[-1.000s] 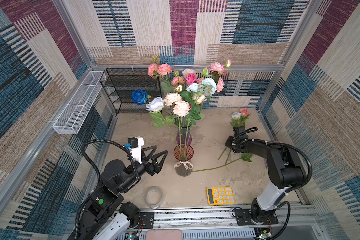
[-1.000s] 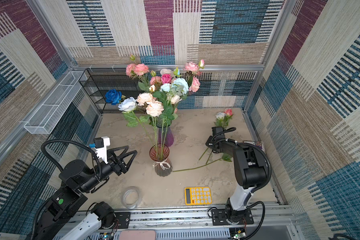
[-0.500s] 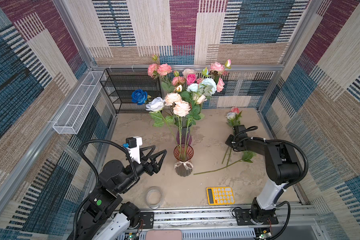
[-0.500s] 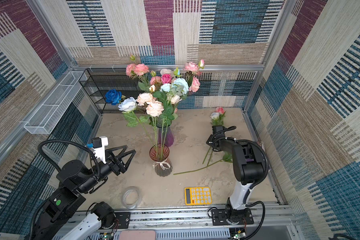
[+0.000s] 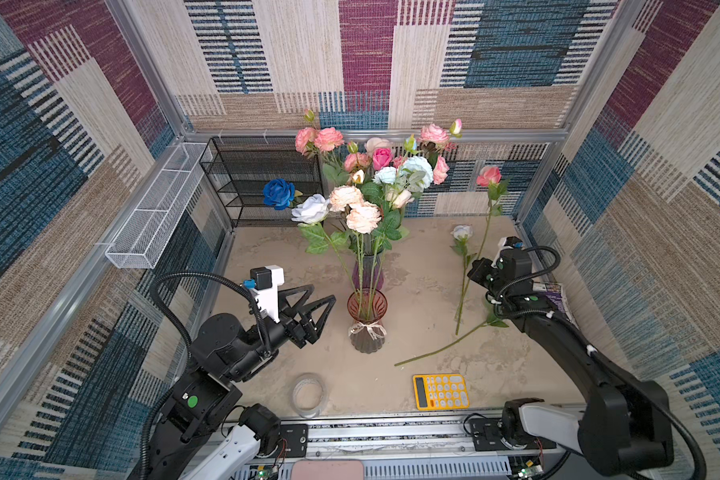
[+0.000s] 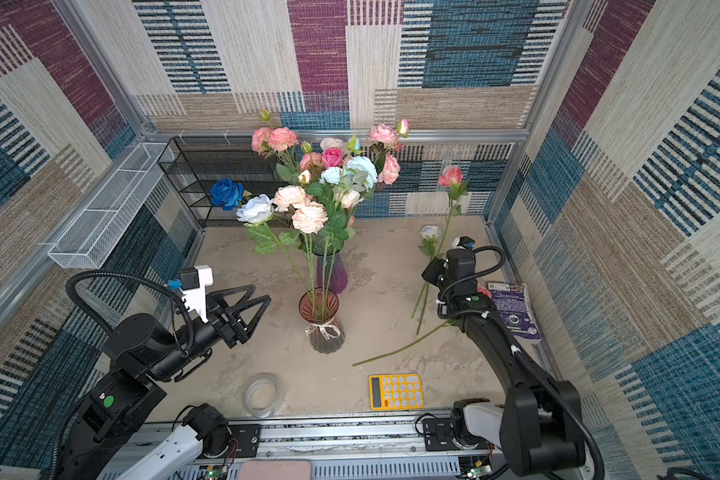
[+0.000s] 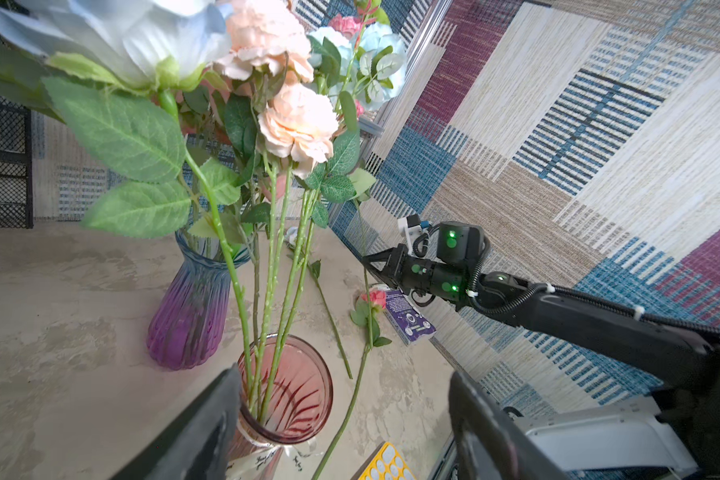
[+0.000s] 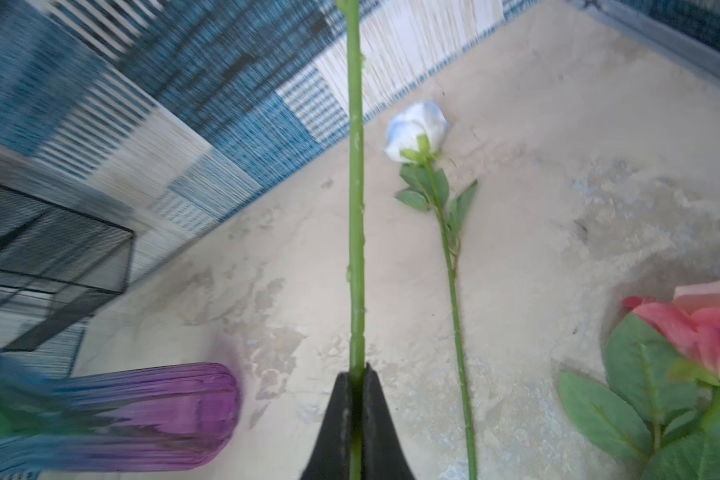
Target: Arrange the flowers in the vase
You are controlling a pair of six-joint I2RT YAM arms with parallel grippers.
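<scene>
My right gripper point(image 5: 473, 271) is shut on the green stem point(image 8: 355, 208) of a pink rose point(image 5: 488, 176). The rose stands nearly upright above the table at the right. A white rose point(image 5: 461, 232) and another pink rose point(image 8: 707, 324) lie on the table beside it. A pink glass vase point(image 5: 367, 322) with a ribbon holds several flowers point(image 5: 362, 216). A purple vase point(image 5: 367, 274) behind it holds more. My left gripper point(image 5: 323, 307) hangs open just left of the pink vase, with nothing between its fingers point(image 7: 208, 424).
A yellow calculator point(image 5: 440, 391) and a clear tape roll point(image 5: 308, 395) lie near the front edge. A black mesh rack point(image 5: 262, 178) stands at the back left, next to a white wire basket point(image 5: 154, 212) on the left wall. A purple booklet point(image 5: 553, 299) lies by the right wall.
My right gripper has shut on the pink rose's stem and lifted it off the table, so the bloom has swung up. The left arm has hardly moved.
</scene>
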